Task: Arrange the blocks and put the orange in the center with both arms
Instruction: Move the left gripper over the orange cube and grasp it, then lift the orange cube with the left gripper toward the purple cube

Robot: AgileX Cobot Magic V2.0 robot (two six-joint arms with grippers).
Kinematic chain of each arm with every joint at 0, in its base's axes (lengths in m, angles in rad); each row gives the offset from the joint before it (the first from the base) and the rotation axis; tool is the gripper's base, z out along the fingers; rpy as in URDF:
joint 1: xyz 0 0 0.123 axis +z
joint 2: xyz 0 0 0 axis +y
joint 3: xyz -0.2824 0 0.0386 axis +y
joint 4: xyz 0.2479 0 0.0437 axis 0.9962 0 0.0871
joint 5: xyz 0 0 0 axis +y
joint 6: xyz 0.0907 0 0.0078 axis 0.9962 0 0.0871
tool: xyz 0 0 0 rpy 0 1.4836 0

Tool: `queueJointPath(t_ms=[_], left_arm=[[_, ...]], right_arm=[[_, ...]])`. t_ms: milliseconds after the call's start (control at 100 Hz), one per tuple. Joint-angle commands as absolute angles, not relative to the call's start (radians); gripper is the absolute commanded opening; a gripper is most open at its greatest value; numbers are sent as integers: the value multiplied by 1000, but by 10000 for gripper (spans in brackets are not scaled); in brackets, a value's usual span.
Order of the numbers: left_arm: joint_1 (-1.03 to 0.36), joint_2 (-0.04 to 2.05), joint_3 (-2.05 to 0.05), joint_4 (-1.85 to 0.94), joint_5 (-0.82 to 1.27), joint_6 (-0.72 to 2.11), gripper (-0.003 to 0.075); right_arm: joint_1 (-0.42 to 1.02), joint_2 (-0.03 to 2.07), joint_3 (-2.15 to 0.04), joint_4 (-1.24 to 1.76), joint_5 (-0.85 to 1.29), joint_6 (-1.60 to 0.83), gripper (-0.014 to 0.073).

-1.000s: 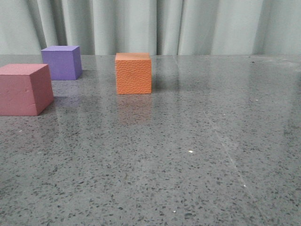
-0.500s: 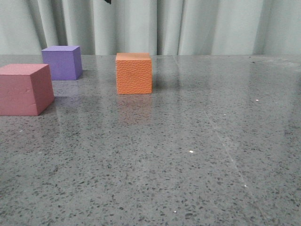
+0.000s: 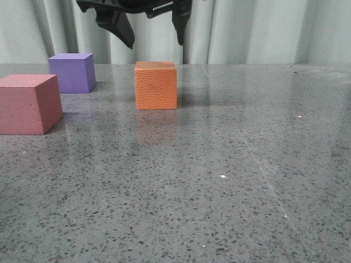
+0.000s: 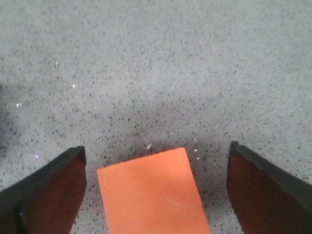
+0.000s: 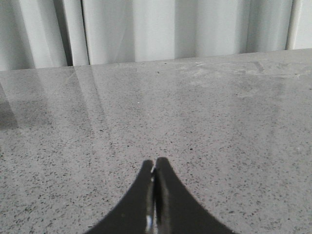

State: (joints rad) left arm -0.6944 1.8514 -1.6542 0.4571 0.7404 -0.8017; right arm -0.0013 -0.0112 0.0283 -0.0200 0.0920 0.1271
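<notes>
The orange cube (image 3: 156,85) with a pebbled face stands on the grey speckled table, left of centre and far back. My left gripper (image 3: 155,41) hangs open just above it, fingers spread wider than the cube. In the left wrist view the orange cube (image 4: 151,195) lies between the open gripper's (image 4: 156,183) two fingers, touching neither. The purple cube (image 3: 72,72) stands at the far left back. The pink-red cube (image 3: 29,103) stands nearer at the left edge. My right gripper (image 5: 155,168) is shut and empty above bare table; it does not show in the front view.
A pale pleated curtain (image 3: 247,30) hangs along the table's far edge. The grey table (image 3: 230,181) stretches to the right and front of the cubes.
My left gripper has come down into the front view from above and now hangs over the orange cube. The cubes have not moved.
</notes>
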Motion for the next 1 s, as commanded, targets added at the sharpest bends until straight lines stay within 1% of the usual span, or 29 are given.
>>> queueJointPath(t_ms=[0,250,450,570,990], left_arm=[[-701,1804,-1685,473,717,-820,553],[-701,1804,-1685,479,727,-891,553],[-699,1804,-1685,481,713,-892,553],[-699,1804,-1685,479,740,-890,553],[-701,1873,-1685,445,777,-891,553]], right_arm=[[-9,-33,14,-19,9,118,-67],[-9,-33,14,-19,9,118,-67],[-9,-33,14,-19,9,118,-67],[-9,-33,14,-19,9,118,-67],[-9,-33,14,-19,9,118,-67]])
